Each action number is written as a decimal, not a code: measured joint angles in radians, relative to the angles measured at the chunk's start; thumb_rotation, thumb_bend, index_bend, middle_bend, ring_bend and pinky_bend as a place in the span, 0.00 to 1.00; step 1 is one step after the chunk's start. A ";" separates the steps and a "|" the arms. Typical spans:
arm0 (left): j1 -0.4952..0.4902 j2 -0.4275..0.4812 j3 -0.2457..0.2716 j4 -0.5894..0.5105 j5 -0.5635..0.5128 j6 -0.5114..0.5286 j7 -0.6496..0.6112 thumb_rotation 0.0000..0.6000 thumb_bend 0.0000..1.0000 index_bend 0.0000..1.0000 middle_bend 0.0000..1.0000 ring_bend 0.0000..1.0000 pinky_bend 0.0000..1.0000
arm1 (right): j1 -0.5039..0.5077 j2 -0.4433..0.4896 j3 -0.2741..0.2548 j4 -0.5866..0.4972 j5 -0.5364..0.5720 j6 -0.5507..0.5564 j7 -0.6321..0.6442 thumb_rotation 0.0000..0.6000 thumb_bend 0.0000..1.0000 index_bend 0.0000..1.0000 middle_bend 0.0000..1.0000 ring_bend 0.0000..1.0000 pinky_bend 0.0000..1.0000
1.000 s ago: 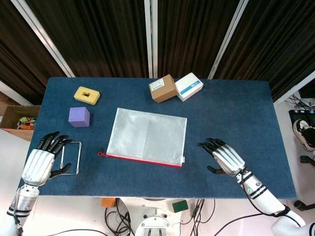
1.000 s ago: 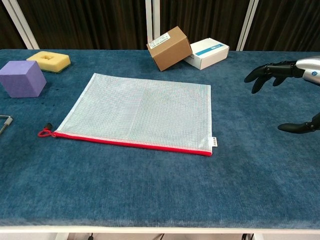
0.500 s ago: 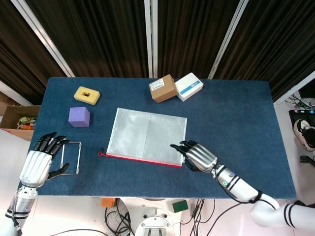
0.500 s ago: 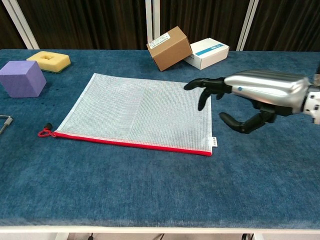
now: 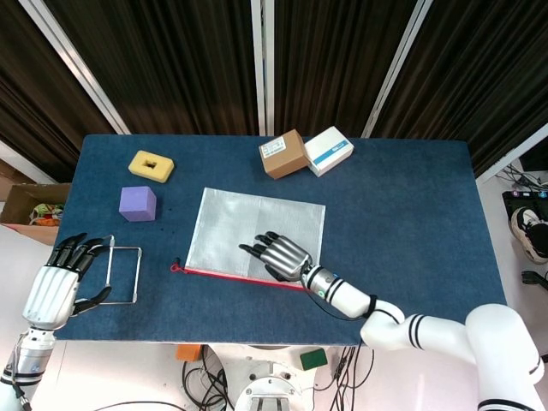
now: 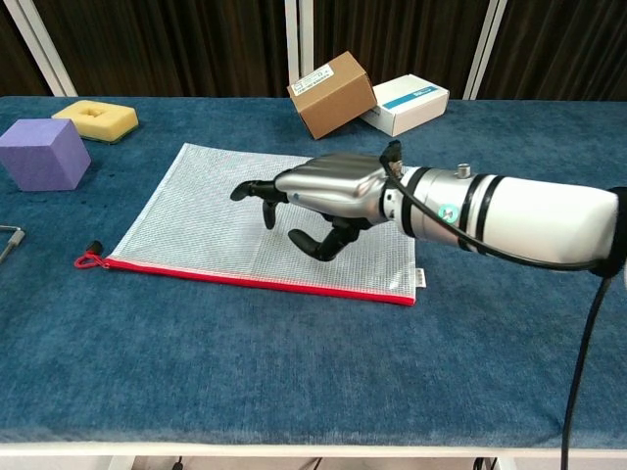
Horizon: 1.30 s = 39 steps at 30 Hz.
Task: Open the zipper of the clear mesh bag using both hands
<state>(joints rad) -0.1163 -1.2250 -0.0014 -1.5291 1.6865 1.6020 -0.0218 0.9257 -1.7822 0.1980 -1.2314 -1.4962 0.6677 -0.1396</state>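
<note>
The clear mesh bag (image 5: 231, 224) (image 6: 216, 206) lies flat mid-table, its red zipper (image 5: 218, 275) (image 6: 235, 278) along the near edge and the red pull (image 5: 176, 267) (image 6: 88, 259) at the left end. My right hand (image 5: 276, 255) (image 6: 318, 196) hovers over the bag's near middle, fingers spread and pointing left, holding nothing. Whether it touches the mesh I cannot tell. My left hand (image 5: 56, 287) stays open at the table's near left corner, next to a wire frame (image 5: 124, 274), and is out of the chest view.
A purple cube (image 5: 137, 204) (image 6: 41, 154) and a yellow sponge block (image 5: 151, 165) (image 6: 96, 119) sit at the far left. A brown box (image 5: 283, 153) (image 6: 332, 94) and a white box (image 5: 329, 151) (image 6: 404, 104) stand behind the bag.
My right hand has swept left from the table's right side to above the bag's near middle. My left hand has drifted slightly to the left.
</note>
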 measured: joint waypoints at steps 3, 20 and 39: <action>-0.001 -0.003 -0.001 0.010 -0.004 -0.002 -0.012 1.00 0.17 0.25 0.20 0.12 0.16 | 0.036 -0.059 0.004 0.075 0.005 -0.007 0.001 1.00 0.66 0.05 0.30 0.09 0.20; -0.009 -0.018 -0.006 0.037 -0.002 -0.003 -0.034 1.00 0.17 0.25 0.20 0.12 0.16 | -0.015 0.042 -0.115 0.040 0.008 0.057 -0.084 1.00 0.66 0.05 0.30 0.09 0.19; -0.009 -0.010 -0.007 0.009 -0.002 0.000 -0.005 1.00 0.17 0.25 0.20 0.12 0.16 | 0.024 0.084 -0.064 -0.146 0.007 0.103 -0.066 1.00 0.68 0.04 0.30 0.09 0.19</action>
<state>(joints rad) -0.1255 -1.2346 -0.0081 -1.5198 1.6846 1.6022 -0.0265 0.9493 -1.6980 0.1338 -1.3778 -1.4889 0.7705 -0.2060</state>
